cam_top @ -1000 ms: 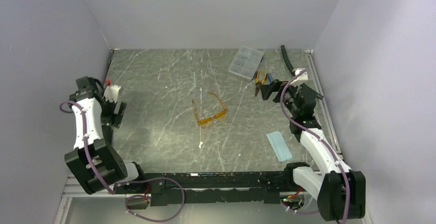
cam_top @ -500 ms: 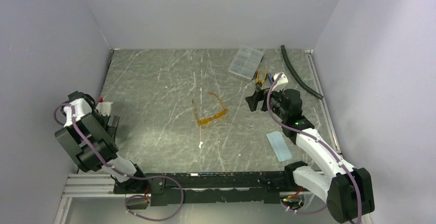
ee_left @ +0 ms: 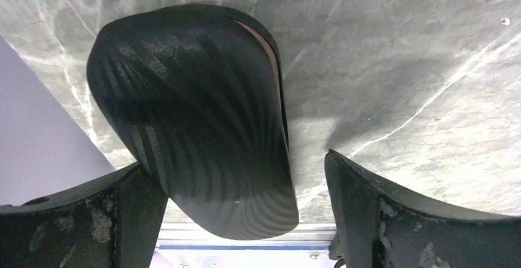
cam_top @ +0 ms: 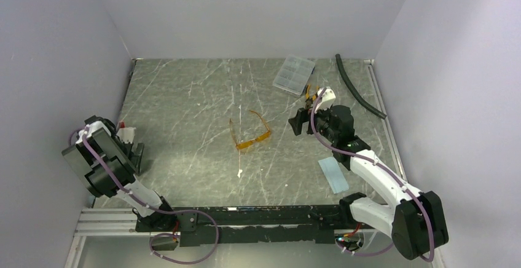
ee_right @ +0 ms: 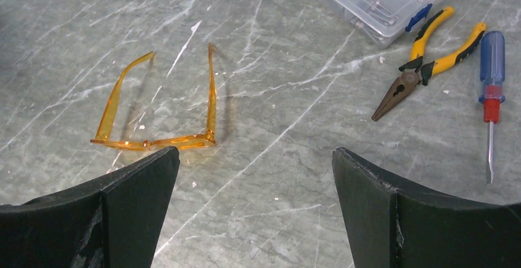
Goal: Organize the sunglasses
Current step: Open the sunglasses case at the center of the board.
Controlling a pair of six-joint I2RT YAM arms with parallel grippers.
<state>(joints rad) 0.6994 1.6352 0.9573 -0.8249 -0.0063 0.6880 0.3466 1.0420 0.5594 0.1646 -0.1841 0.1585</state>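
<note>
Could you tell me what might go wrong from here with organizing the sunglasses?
1. The translucent orange plastic sunglasses lie with their thin arms unfolded; the open right gripper, if it pinches one arm, might flex it or skid the pair.
2. The yellow-and-black-handled pliers and blue-handled screwdriver lie close beside that gripper; a sweep could knock them.
3. The open left gripper has the black ribbed glasses case off-centre between its fingers, so closing may push it aside.

The right hand (cam_top: 299, 120) has swung left toward the sunglasses (cam_top: 249, 136), while the left hand (cam_top: 131, 152) drew back
</note>
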